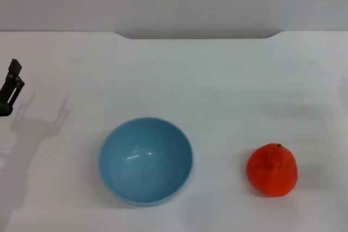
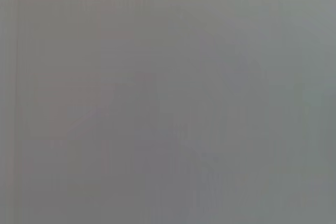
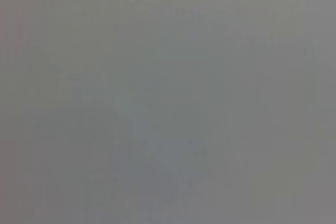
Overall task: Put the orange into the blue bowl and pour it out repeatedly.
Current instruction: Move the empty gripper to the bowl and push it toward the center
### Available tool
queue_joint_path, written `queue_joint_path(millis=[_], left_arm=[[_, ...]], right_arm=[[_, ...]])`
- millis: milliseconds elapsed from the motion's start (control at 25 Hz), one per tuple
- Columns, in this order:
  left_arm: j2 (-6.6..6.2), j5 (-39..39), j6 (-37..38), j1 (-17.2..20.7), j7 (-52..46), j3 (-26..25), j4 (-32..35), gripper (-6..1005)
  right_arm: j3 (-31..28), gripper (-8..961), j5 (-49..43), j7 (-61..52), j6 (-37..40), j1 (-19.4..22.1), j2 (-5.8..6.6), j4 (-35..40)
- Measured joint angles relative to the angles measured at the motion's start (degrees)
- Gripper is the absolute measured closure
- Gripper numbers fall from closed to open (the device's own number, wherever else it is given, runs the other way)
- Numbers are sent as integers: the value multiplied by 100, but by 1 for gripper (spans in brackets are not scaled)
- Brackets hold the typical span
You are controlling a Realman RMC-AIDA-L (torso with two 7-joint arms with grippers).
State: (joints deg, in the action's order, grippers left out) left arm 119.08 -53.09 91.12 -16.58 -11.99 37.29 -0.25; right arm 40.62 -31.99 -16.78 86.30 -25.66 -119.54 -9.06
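Observation:
The blue bowl [image 1: 145, 160] stands upright and empty on the white table, near the front, a little left of centre. The orange [image 1: 272, 170] sits on the table to the bowl's right, about a bowl's width away, stem nub up. My left gripper [image 1: 11, 87] shows only as a dark tip at the far left edge of the head view, well away from the bowl. My right gripper is out of view. Both wrist views show only plain grey.
The white table [image 1: 217, 91] stretches back to a grey wall, with a shallow notch in its far edge [image 1: 196, 37]. The left arm's shadow [image 1: 32, 129] falls on the table at the left.

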Motion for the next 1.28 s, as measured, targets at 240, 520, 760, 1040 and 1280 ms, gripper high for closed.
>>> queue_joint_path(millis=[240,520,760,1040,1280], left_arm=[[3,-8,-126,-81,0,-31,-28,247],[-3,-10,-140,-247,-423,-22,90,247],[-42,-426,-937,-671,-1824,55,890,247],[-123,-1442,-2696,-959,-5198,1476,3203,246],[-219,-3597,-3362,-790,-8713,2594,5774,246]], right_arm=[[16,360,0,0,0,5,0,0],[25,361,0,0,-2,6,0,1],[-8,361,0,-1,-6,-9,0,1],[-11,361,0,0,-9,-9,-12,-5],[-11,360,0,-1,-7,-1,-17,-26]])
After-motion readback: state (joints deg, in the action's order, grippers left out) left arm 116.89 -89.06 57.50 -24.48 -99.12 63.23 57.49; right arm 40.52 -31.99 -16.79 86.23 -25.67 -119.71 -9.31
